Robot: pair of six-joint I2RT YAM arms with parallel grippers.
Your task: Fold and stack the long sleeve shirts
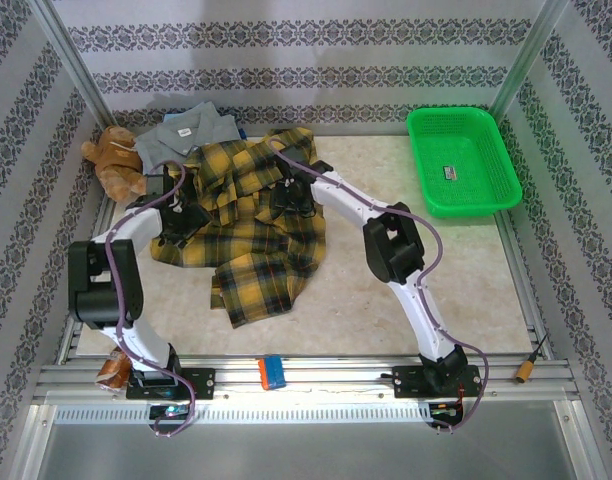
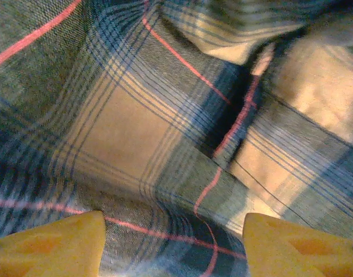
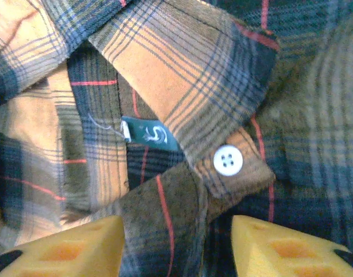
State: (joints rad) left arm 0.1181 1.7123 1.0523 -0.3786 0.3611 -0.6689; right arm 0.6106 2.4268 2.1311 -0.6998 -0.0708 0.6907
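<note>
Spreading the crumpled plaid shirt, heaped on the desk, is judged the step in hand; the left tool and right tool are set wide over its cloth, gripping nothing; the collar should be pinched through one layer.

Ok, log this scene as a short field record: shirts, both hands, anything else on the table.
plaid shirt: crumpled, unfolded, mid-table
grey shirt: back left, touching the plaid shirt's far edge
left hand: open, low over the plaid shirt's left side
right hand: open, over the plaid collar, by a white button and size tag
teddy bear: back left corner, beside the grey shirt
green basket: back right, apart from the shirts
stack: begun, back left
</note>
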